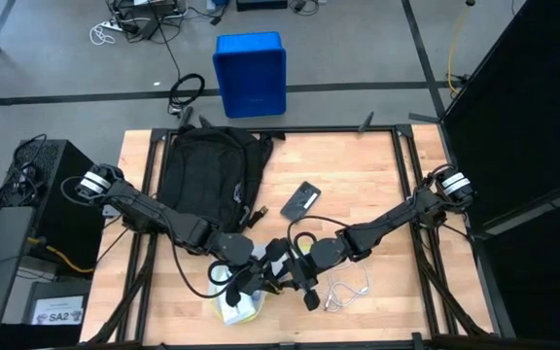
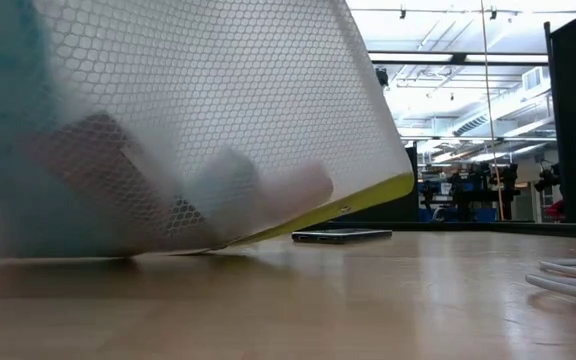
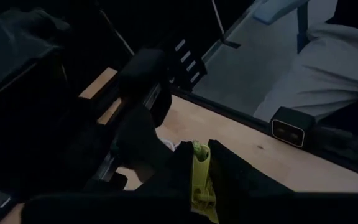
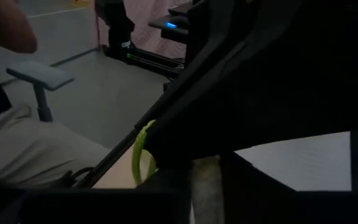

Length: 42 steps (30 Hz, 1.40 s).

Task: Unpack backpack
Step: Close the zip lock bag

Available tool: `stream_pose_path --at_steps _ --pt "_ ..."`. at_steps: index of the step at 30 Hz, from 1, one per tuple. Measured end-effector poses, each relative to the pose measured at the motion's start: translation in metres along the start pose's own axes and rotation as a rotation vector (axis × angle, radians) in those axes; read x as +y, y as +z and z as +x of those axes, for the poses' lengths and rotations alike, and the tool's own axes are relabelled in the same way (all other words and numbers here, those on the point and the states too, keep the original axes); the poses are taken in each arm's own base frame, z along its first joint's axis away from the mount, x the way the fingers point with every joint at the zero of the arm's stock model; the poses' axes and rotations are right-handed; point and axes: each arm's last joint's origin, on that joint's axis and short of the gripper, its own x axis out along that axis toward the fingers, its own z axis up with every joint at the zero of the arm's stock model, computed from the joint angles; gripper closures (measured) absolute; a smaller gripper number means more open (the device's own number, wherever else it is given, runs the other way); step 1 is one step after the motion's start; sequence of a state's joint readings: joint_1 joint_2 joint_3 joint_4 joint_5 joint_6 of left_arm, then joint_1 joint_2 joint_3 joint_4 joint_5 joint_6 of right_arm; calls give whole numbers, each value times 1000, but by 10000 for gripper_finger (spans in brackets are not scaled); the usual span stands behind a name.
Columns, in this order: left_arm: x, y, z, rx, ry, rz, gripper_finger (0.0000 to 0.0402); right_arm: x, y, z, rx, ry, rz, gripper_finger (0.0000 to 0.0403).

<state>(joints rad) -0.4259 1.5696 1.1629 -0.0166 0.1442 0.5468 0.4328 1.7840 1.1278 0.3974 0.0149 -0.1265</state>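
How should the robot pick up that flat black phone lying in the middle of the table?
Grab the phone across its two long edges, coming straight down from above. It lies flat and thin on the table, so nothing sticks up to hold, and it sits slanted, so turn to match.

Blue bin (image 1: 251,74) (on floor), phone (image 1: 301,200), white cable (image 1: 346,290)

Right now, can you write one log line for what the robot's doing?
backpack: back left, lying flat | mesh pouch: front edge | left gripper: shut on pouch | right gripper: shut at pouch
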Motion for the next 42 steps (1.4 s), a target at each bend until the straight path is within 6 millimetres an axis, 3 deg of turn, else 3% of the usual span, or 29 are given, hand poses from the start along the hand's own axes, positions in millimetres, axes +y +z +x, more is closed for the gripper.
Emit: stream_pose_path --at_steps 11,23,32,42 --pt "-4 1 -1 34 11 2 376 9 -1 -1 52 -150 -123 402" --pt "-8 4 -1 59 55 -45 363 8 -1 -1 51 -202 -84 403" --pt "-14 4 -1 93 51 20 384 5 -1 -1 60 -284 -81 402" --pt "-30 8 -18 189 -2 -25 384 10 -4 -2 101 -330 -72 402"
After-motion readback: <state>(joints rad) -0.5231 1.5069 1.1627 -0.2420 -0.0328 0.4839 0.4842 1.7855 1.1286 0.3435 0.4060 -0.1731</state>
